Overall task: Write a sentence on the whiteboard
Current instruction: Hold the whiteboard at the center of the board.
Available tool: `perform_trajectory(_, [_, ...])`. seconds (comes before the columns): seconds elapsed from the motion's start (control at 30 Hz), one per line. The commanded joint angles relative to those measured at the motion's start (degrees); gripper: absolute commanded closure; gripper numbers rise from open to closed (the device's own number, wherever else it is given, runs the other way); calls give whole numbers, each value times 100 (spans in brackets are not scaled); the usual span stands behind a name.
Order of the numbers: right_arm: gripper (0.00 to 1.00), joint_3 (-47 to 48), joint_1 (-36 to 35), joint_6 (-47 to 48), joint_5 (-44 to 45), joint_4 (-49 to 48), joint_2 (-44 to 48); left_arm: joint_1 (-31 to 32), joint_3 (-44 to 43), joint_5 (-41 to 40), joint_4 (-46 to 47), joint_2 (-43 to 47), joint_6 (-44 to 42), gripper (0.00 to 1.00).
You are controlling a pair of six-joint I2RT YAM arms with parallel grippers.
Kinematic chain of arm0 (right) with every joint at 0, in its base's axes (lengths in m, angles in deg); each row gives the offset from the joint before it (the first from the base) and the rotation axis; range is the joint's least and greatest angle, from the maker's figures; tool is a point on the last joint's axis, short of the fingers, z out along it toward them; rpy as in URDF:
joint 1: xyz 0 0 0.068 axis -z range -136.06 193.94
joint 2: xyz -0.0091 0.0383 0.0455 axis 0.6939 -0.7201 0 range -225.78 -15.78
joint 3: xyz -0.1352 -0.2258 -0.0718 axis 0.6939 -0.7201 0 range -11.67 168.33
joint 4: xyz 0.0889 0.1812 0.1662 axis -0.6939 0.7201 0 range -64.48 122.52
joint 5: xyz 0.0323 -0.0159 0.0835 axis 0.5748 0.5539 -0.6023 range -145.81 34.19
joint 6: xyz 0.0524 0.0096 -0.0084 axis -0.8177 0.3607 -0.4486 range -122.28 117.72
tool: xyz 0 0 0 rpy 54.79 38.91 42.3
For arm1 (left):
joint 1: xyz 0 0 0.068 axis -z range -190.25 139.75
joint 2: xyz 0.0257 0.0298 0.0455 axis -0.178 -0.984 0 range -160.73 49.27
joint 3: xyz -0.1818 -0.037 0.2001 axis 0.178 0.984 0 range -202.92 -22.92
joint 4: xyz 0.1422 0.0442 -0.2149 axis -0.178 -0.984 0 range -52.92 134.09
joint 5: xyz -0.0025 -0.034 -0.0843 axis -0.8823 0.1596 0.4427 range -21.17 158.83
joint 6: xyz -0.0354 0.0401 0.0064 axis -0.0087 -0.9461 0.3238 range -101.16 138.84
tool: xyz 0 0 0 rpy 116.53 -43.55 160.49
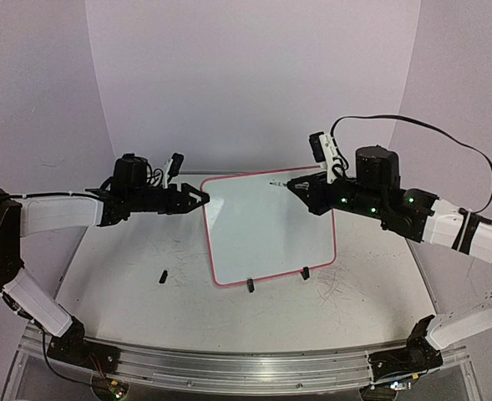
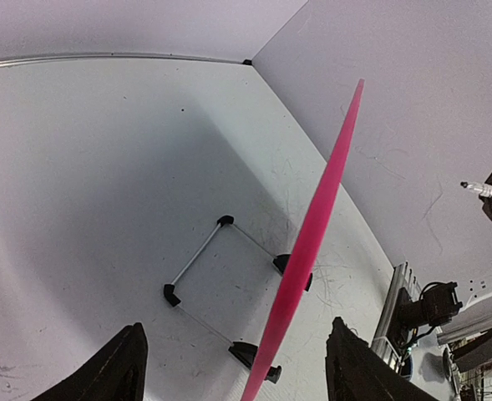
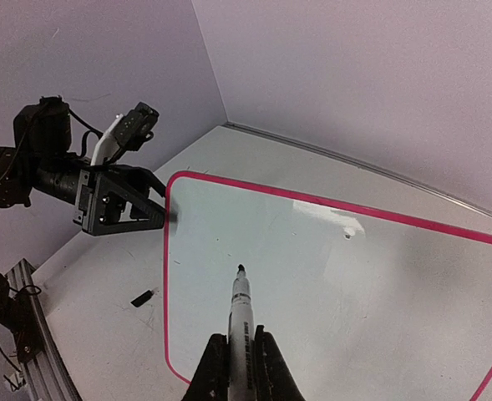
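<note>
The whiteboard (image 1: 271,234) stands tilted on two black clip feet mid-table, white with a pink border. No sentence is in view; its face shows blank in the right wrist view (image 3: 337,284). My left gripper (image 1: 202,199) is at the board's upper left edge. In its wrist view the jaws (image 2: 235,334) stand open on either side of the pink edge (image 2: 321,209), not touching it. My right gripper (image 1: 304,187) is shut on a white marker (image 3: 241,322). The marker's black tip (image 3: 240,269) points at the board's upper part, and whether it touches I cannot tell.
A small black cap (image 1: 162,275) lies on the tabletop left of the board. A wire stand with black feet (image 2: 197,257) props the board from behind. An aluminium rail (image 1: 229,368) runs along the near edge. Purple backdrop walls enclose the table.
</note>
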Motion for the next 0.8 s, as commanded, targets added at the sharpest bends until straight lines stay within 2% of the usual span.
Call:
perform_trajectory(0.0, [100,216,-50,47,33,-393,40,-31,122,65,893,24,84,27])
perform_trajectory(0.33, [100,208,-132,219,130,-358,100,-26,201,376,1073,-57,-361,35])
perform_trajectory(0.57, [100,394,-712,533,502,-309,-260,-5,156,667,1206,-209,-255,50])
perform_trajectory(0.77, [100,632,-1121,758,593,-307,-809,37,311,690,1310,-220,-226,51])
